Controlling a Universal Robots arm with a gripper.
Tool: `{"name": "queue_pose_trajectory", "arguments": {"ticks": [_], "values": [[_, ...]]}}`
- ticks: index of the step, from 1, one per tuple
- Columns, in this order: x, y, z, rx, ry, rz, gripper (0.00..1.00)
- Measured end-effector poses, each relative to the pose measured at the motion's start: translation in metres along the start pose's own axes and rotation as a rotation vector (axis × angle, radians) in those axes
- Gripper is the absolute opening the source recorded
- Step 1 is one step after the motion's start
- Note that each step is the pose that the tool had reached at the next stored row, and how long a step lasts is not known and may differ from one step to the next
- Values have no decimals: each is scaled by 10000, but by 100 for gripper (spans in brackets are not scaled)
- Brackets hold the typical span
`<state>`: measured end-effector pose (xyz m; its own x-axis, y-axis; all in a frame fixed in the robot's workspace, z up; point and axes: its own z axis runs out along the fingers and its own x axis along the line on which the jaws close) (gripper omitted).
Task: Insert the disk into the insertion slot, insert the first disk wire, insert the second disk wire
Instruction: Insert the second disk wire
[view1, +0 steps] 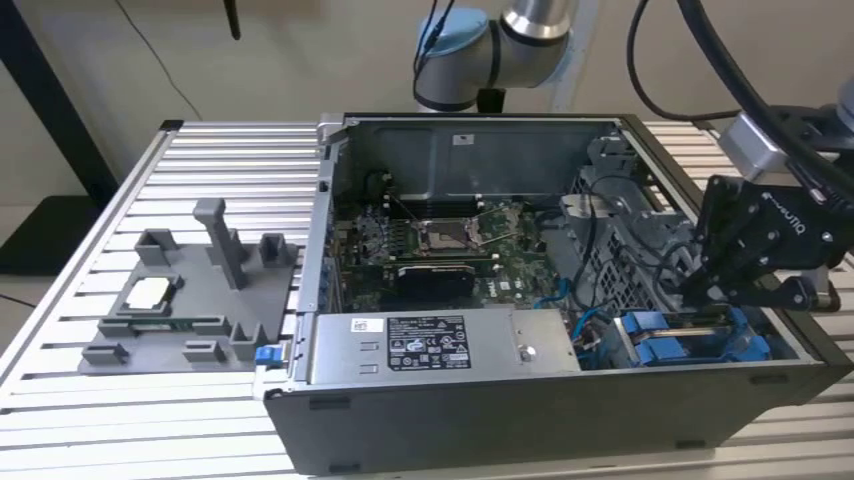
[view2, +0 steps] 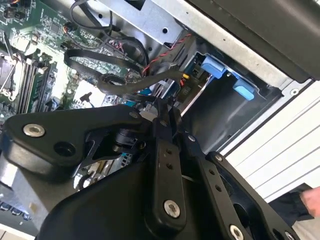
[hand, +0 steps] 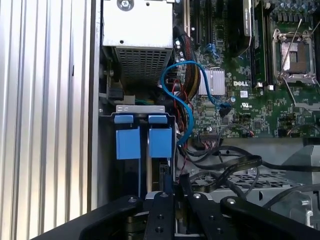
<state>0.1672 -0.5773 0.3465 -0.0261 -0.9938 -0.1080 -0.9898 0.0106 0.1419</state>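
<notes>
Status: wire-insertion stage, by judgement, since the disk (hand: 128, 143) already sat in the insertion slot (hand: 106, 165) at the near corner of the computer case (view1: 534, 425), on the exterior view's right. Its blue carrier frame stood within the dark sheet-metal bay. How fully it was seated could not be confirmed.

The gripper (view2: 165, 111) hung inside the case just beside the slot, fingers drawn together and clamped on a thin black disk wire (view2: 112, 84). In the second wrist view the wire's connector end lay close to the blue frame. Whether this was the first or second wire could not be told, nor whether the connector had met its socket. Judged requirement: the plug called for squaring to the disk's socket and a straight, light push, clear of the loose cables nearby.

Toward the exterior view's left of the slot lay the power-supply box (view1: 441, 345), carrying a white printed label. Print also marked the gripper's body and the motherboard (view1: 441, 240) farther in; none was transcribed. A blue cable (hand: 187, 95) looped over the board. Outside the case, a grey fixture tray (view1: 187, 300) rested on the ribbed surface (view1: 200, 150).
</notes>
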Motion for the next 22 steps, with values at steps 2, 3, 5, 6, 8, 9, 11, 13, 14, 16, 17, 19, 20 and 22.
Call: {"name": "queue_pose_trajectory", "arguments": {"ticks": [2, 3, 5, 6, 8, 9, 11, 13, 14, 16, 17, 19, 20, 22], "values": [[2, -2, 7, -24, -4, 32, 16], [2, -2, 10, -34, -7, 60, 16], [8, -3, 15, -57, -16, 117, 16], [12, -4, 17, -73, -20, 146, 16], [21, -5, 21, -122, -26, 199, 16], [28, -5, 22, -145, -28, 223, 16], [41, -6, 24, -174, -31, 255, 16], [50, -9, 27, -175, -34, 267, 16], [53, -12, 30, -176, -37, 270, 16], [55, -14, 35, -175, -34, 277, 16], [56, -14, 38, -174, -34, 280, 16], [58, -17, 45, -174, -35, 286, 16], [58, -20, 47, -173, -35, 287, 16], [59, -25, 54, -174, -37, 291, 16]]}}
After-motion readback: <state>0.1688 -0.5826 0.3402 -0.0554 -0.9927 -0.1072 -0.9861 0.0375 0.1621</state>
